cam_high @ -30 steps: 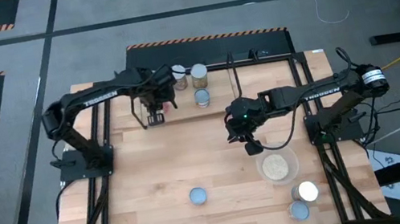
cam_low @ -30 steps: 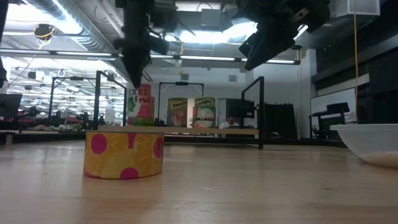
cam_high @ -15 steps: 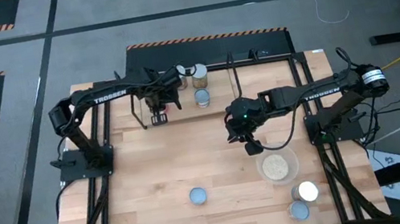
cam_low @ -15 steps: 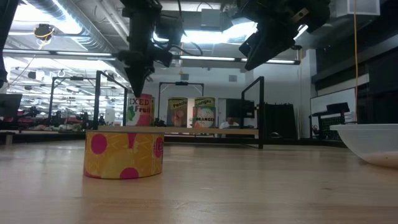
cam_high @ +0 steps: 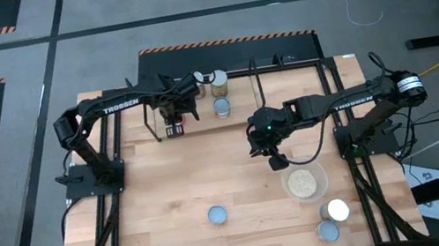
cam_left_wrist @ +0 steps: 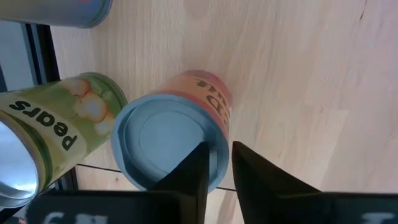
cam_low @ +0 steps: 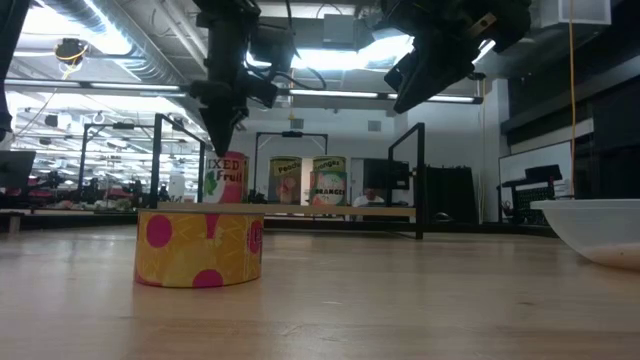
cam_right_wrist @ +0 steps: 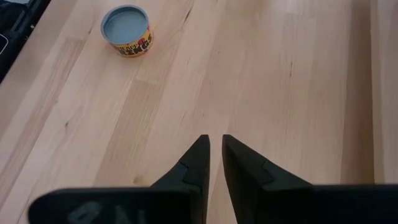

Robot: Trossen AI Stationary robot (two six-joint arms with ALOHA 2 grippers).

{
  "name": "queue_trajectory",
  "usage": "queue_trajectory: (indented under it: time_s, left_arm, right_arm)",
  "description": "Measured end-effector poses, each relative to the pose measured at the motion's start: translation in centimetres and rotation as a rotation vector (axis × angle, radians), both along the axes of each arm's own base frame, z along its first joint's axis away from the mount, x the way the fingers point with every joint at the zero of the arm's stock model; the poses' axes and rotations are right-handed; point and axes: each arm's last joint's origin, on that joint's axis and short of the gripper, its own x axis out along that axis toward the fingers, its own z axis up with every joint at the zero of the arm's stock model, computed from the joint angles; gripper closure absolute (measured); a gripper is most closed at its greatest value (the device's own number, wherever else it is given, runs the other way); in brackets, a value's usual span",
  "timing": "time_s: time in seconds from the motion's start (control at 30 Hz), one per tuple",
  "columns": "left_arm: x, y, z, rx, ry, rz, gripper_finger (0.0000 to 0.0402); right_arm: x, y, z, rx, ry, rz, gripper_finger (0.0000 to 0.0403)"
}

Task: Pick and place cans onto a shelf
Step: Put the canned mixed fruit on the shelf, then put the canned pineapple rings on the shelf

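My left gripper (cam_high: 176, 117) reaches over the black-rod shelf (cam_high: 153, 123) at the table's far edge. It points down and is letting go of a pink can with a pale blue lid (cam_left_wrist: 165, 143). A green pears can (cam_left_wrist: 62, 121) stands beside that can. Two more cans (cam_low: 287, 180) (cam_low: 328, 180) stand on the shelf board (cam_low: 340, 211). My right gripper (cam_high: 276, 160) hangs shut and empty above the table's middle right. A yellow can with pink dots (cam_low: 200, 247) stands alone on the table near the front and also shows in the right wrist view (cam_right_wrist: 127, 31). My left gripper comes from above, pointing down, at the pink can's top rim (cam_left_wrist: 222, 144). One finger (cam_left_wrist: 196, 171) is over the lid and the other (cam_left_wrist: 249, 171) is outside the wall, so the rim is loose between them. The can stands upright under the fingertips (cam_low: 222, 148).
A clear bowl of beige grains (cam_high: 304, 183) sits at the right front, with two cans (cam_high: 337, 210) (cam_high: 329, 231) nearer the front edge. Another can (cam_high: 221, 106) stands near the shelf. A black tube frame (cam_high: 340, 121) edges the table.
My left gripper has come down a little with the pink can. The can has stayed upright and now stands beside the shelf's cans. For the last half second it has kept still.
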Motion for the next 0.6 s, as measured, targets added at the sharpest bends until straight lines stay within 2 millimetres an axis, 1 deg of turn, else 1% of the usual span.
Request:
queue_trajectory:
  time_s: [0.2,0.33,0.6]
  left_arm:
    - [0.2,-0.4,0.0,0.001,0.001,-0.02,0.0319]
    - [0.2,-0.7,0.1,0.01,0.008,-0.027,0.0319]
    - [0.3,-1.0,0.1,0.084,0.044,-0.014,0.0319]
  right_arm:
    - [0.0,0.0,0.0,-0.001,0.0,0.001,0.0353]
    - [0.0,0.0,0.0,-0.001,0.0,0.001,0.0353]
    - [0.0,0.0,0.0,-0.001,0.0,0.002,0.0353]
